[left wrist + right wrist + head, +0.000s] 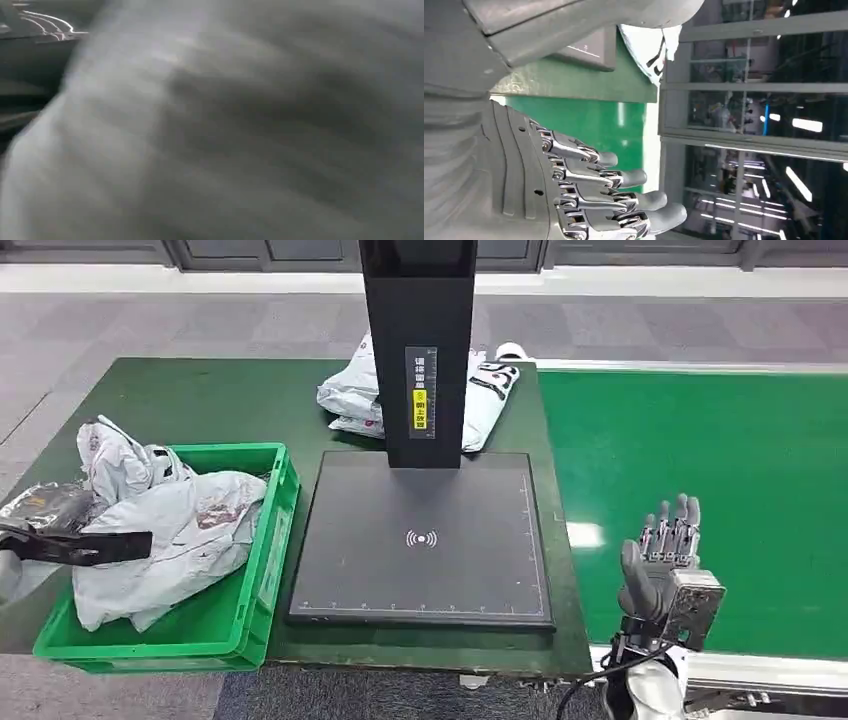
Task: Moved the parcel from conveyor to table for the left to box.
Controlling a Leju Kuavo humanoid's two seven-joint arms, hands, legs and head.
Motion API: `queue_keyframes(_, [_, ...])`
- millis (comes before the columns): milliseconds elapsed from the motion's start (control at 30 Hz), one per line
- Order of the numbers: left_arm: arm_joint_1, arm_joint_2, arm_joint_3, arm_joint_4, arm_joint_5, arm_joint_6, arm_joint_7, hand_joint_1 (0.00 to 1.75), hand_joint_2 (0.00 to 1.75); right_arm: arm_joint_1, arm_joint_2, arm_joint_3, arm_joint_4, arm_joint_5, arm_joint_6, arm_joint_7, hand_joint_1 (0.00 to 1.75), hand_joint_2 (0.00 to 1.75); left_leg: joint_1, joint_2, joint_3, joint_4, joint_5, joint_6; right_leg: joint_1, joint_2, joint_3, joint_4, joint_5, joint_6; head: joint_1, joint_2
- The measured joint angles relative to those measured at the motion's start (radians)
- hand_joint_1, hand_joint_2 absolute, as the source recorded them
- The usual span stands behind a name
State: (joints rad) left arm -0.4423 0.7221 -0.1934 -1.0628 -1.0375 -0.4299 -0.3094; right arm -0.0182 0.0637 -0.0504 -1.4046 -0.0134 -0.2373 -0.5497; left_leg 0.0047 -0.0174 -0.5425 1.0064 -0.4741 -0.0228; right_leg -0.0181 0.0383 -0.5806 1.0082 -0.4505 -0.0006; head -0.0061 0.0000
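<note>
Right hand (pixel 668 560): raised over the green conveyor (pixel 720 500), fingers (pixel 624 192) straight, side by side, slightly apart, holding nothing.

Left hand (pixel 60 545): dark, at the near-left edge, laid against a parcel (pixel 170 540) in the green crate (pixel 255 580); whether its fingers grip cannot be told, its wrist view being a grey blur.

Further parcels (pixel 350 395): on the table (pixel 200 400) behind the black scanner post (pixel 415 340), well beyond both hands' fingertips.

Scanner plate (pixel 425 540): flat, between crate and conveyor.

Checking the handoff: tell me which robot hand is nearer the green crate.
Left. The left robot hand reaches in over the parcels at the green crate, at its near left side. The right robot hand hovers over the green conveyor, across the scanner plate.
</note>
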Motion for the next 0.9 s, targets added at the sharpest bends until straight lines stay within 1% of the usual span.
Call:
queue_keyframes(67, [-0.029, -0.005, -0.002, 0.012, 0.064, 0.024, -0.008, 0.0, 1.75, 0.003, 0.0, -0.012, -0.006, -0.002, -0.003, 0.005, 0.0, 1.75, 0.0, -0.006, -0.002, 0.0, 0.001, -0.001, 0.001, -0.004, -0.002, 0.0, 0.0, 0.0, 0.0, 0.0])
queue_keyframes(133, [-0.073, -0.038, -0.007, 0.062, 0.104, 0.089, -0.008, 0.0, 1.75, 0.01, 0.0, -0.016, -0.024, -0.004, -0.005, 0.01, 0.0, 1.75, 0.001, -0.013, -0.006, 0.0, 0.003, -0.001, 0.001, -0.011, -0.001, 0.0, 0.0, 0.0, 0.0, 0.0])
queue_keyframes(200, [-0.103, -0.06, -0.021, 0.103, 0.126, 0.13, -0.006, 0.0, 1.75, 0.016, 0.0, -0.022, -0.034, -0.005, -0.008, 0.011, 0.0, 1.75, 0.002, -0.015, -0.009, 0.0, 0.005, -0.002, 0.002, -0.014, -0.002, 0.0, 0.0, 0.0, 0.001, 0.0])
queue_keyframes(233, [-0.109, -0.067, -0.029, 0.115, 0.134, 0.141, -0.005, 0.0, 0.0, 0.019, 0.0, -0.023, -0.037, -0.005, -0.008, 0.011, 0.0, 1.75, 0.002, -0.015, -0.01, 0.0, 0.006, -0.002, 0.001, -0.014, -0.002, 0.0, 0.001, -0.001, 0.0, 0.0])
queue_keyframes(300, [-0.119, -0.077, -0.034, 0.135, 0.148, 0.15, -0.003, 0.0, 0.0, 0.022, 0.0, -0.025, -0.041, -0.006, -0.008, 0.011, 0.0, 1.75, 0.002, -0.013, -0.01, 0.0, 0.006, -0.002, 0.002, -0.013, -0.004, 0.0, 0.003, -0.002, 0.0, 0.0])
queue_keyframes(333, [-0.124, -0.082, -0.036, 0.143, 0.151, 0.153, -0.003, 0.0, 1.75, 0.023, 0.0, -0.027, -0.041, -0.006, -0.009, 0.011, 0.0, 1.75, 0.002, -0.012, -0.01, 0.0, 0.006, -0.002, 0.001, -0.012, -0.004, 0.0, 0.003, -0.002, 0.0, 0.0])
queue_keyframes(433, [-0.139, -0.106, -0.04, 0.163, 0.231, 0.194, -0.018, 0.0, 1.75, 0.031, 0.0, -0.03, -0.047, -0.012, -0.011, 0.011, 0.0, 1.75, 0.001, -0.014, -0.012, 0.001, 0.006, -0.002, 0.001, -0.013, -0.005, 0.0, 0.003, -0.002, 0.0, 0.0])
queue_keyframes(500, [-0.153, -0.145, -0.029, 0.18, 0.283, 0.263, 0.014, 0.0, 1.75, 0.034, 0.0, -0.03, -0.051, -0.016, -0.014, 0.01, 0.0, 1.75, 0.001, -0.016, -0.014, 0.001, 0.006, -0.002, 0.001, -0.016, -0.006, 0.0, 0.003, -0.002, 0.0, 0.0])
queue_keyframes(567, [-0.165, -0.196, -0.009, 0.197, 0.302, 0.378, 0.079, 0.0, 1.75, 0.035, 0.002, -0.03, -0.056, -0.017, -0.016, 0.01, 0.0, 1.75, 0.001, -0.017, -0.015, 0.001, 0.007, -0.001, 0.001, -0.017, -0.006, 0.0, 0.003, -0.001, 0.0, 0.0])
queue_keyframes(633, [-0.174, -0.255, 0.021, 0.214, 0.311, 0.529, 0.135, 0.0, 1.75, 0.031, 0.01, -0.03, -0.056, -0.016, -0.018, 0.011, 0.0, 1.75, 0.001, -0.017, -0.015, 0.001, 0.007, -0.001, 0.001, -0.017, -0.007, 0.0, 0.004, 0.0, 0.0, 0.0])
queue_keyframes(733, [-0.194, -0.335, 0.068, 0.242, 0.326, 0.659, 0.128, 0.0, 1.75, 0.018, 0.017, -0.029, -0.056, -0.016, -0.026, 0.01, 0.0, 1.75, 0.001, -0.017, -0.016, 0.002, 0.007, -0.001, 0.001, -0.017, -0.007, 0.0, 0.004, 0.0, 0.0, 0.0])
queue_keyframes(800, [-0.205, -0.37, 0.085, 0.253, 0.371, 0.64, 0.093, 0.0, 1.75, 0.011, 0.023, -0.028, -0.056, -0.02, -0.033, 0.01, 0.0, 1.75, 0.001, -0.017, -0.016, 0.002, 0.007, -0.001, 0.001, -0.017, -0.007, 0.0, 0.004, 0.0, 0.0, 0.0])
queue_keyframes(900, [-0.214, -0.414, 0.094, 0.265, 0.461, 0.513, 0.035, 0.0, 1.75, 0.004, 0.024, -0.028, -0.056, -0.024, -0.041, 0.011, 0.0, 1.75, 0.001, -0.018, -0.017, 0.002, 0.007, -0.001, 0.001, -0.017, -0.007, 0.0, 0.004, 0.0, 0.0, 0.0])
